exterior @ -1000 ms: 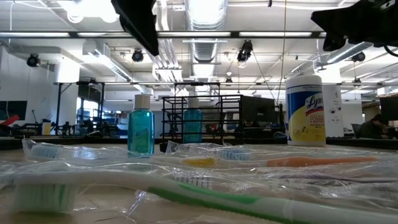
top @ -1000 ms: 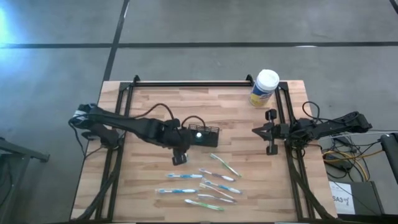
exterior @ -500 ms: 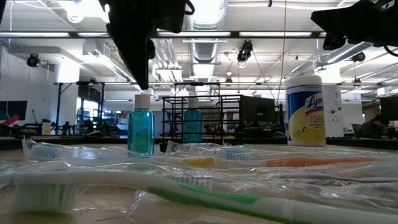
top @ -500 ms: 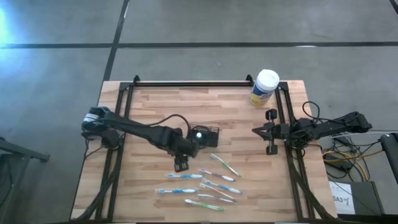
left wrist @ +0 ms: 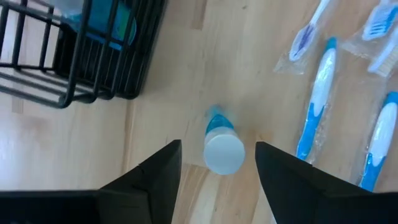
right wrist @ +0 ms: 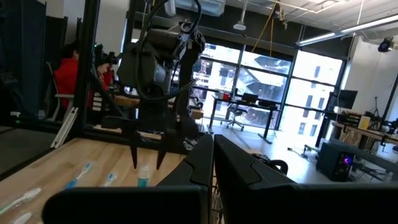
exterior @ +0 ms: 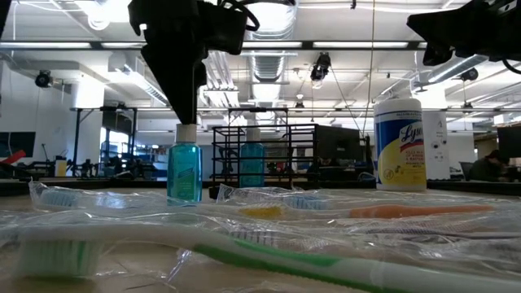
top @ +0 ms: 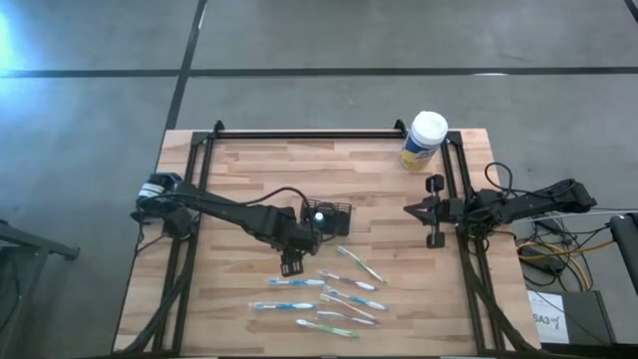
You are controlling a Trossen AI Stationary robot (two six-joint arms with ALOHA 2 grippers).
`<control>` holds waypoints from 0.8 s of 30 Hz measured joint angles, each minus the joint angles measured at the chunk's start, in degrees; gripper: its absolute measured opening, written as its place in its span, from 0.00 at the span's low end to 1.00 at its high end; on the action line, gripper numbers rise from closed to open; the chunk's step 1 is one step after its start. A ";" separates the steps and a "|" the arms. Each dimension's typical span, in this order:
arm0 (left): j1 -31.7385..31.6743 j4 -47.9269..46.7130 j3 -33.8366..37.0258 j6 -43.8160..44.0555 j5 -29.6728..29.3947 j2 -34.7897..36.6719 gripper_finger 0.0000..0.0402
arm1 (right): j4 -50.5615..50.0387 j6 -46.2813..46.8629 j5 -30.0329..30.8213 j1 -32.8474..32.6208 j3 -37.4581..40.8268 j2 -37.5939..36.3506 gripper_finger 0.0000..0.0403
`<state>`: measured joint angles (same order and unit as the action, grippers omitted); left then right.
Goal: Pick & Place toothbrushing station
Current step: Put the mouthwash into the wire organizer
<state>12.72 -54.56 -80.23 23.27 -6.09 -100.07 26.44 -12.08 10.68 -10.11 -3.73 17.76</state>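
A small blue bottle with a white cap (left wrist: 224,152) stands upright on the wooden table, also in the low view (exterior: 185,171). My left gripper (left wrist: 217,144) is open right above it, pointing down, one finger on each side of the cap with a gap to both. A second blue bottle (left wrist: 109,25) stands inside the black mesh holder (top: 331,215). Several wrapped toothbrushes (top: 329,299) lie flat near the front edge. My right gripper (top: 429,211) waits shut at the table's right side.
A large yellow canister with a white lid (top: 424,142) stands at the far right corner. Black frame rails (top: 299,133) run along the far edge and both sides. Bare wood shows between the holder and the right arm.
My left gripper has moved a little toward the table's right and near edges and come down over the standing blue bottle. It has turned from slanted to pointing straight down. The bottle and the holder have stayed in place.
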 joint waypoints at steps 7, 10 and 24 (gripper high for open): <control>-0.18 0.41 0.02 -0.65 0.68 -1.78 0.51 | 0.02 0.04 0.00 0.00 0.02 0.02 0.03; -0.23 0.45 0.00 -0.69 0.68 -2.18 0.51 | 0.00 0.03 0.00 0.00 0.03 0.02 0.03; -0.30 0.03 -0.04 -2.61 0.74 -2.18 0.34 | 0.00 -0.14 0.02 0.02 0.04 0.02 0.03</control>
<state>12.41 -54.52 -80.27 20.66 -5.34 -102.26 26.44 -12.21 10.70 -10.09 -3.68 17.78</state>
